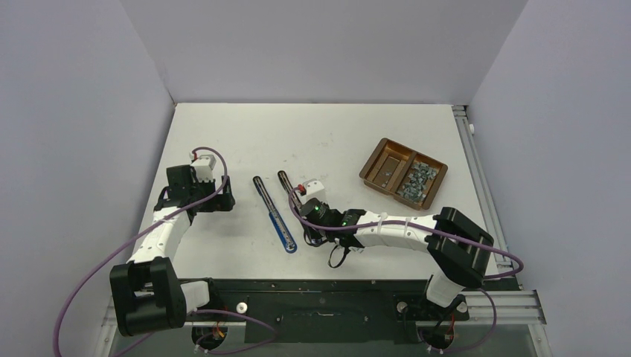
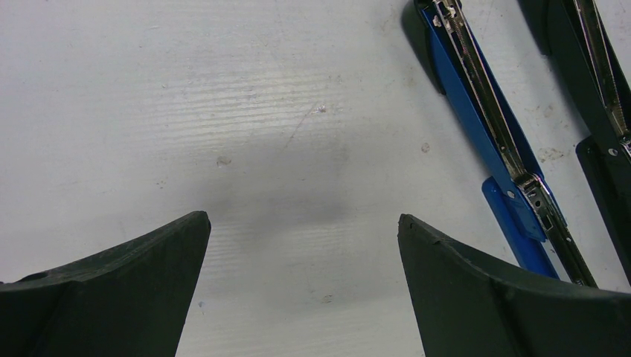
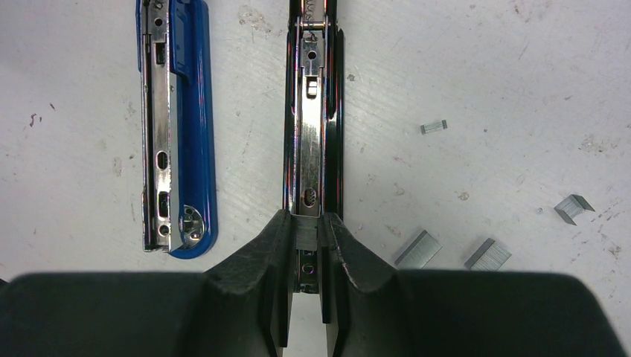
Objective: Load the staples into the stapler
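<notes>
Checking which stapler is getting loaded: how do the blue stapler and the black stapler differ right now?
Colour: the blue stapler has a blue body, the black stapler a black one. Contact: the right gripper is shut on a staple strip over the black stapler's channel; the blue stapler lies untouched. Both lie open, metal channels up, roughly parallel.

**One high view, two close**

The top camera looks down from behind the arm bases over the whole white surface (image 1: 335,134). Wrist cameras look down closely past the left end effector (image 2: 303,223) and right end effector (image 3: 306,227). All share the opened blue metal stapler (image 2: 476,111) and opened black stapler (image 3: 312,134) ahead.
</notes>
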### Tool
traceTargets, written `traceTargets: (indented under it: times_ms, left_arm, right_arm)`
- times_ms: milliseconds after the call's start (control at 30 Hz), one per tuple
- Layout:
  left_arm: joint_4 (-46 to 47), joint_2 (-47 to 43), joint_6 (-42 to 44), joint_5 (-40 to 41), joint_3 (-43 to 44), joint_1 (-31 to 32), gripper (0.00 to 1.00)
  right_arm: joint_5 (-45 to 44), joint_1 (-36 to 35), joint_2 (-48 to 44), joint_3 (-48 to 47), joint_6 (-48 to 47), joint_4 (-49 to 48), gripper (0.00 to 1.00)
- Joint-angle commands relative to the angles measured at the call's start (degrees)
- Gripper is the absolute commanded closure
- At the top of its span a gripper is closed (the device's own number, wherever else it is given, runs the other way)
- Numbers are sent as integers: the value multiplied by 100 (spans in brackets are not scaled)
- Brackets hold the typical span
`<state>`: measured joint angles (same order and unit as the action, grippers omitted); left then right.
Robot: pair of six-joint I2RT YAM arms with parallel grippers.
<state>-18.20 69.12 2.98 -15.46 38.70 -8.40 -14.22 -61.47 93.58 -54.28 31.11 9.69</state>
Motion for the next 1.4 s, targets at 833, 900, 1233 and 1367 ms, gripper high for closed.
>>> traceTargets:
  times_ms: [833, 900, 1233, 1367]
  left_arm:
    - [132, -139, -130, -168, 349, -43, 4]
    - [139, -144, -130, -167, 337, -42, 4]
    - [132, -160, -123, -137, 339, -40, 4]
    - [123, -145, -123, -145, 365, -45, 4]
  right_arm:
    - [-248, 2, 185, -70, -161, -187, 91]
    - [-259, -5, 178, -82, -169, -180, 92]
    - [-217, -5, 355, -117, -132, -117, 92]
    - [-152, -5, 404, -133, -125, -117, 91]
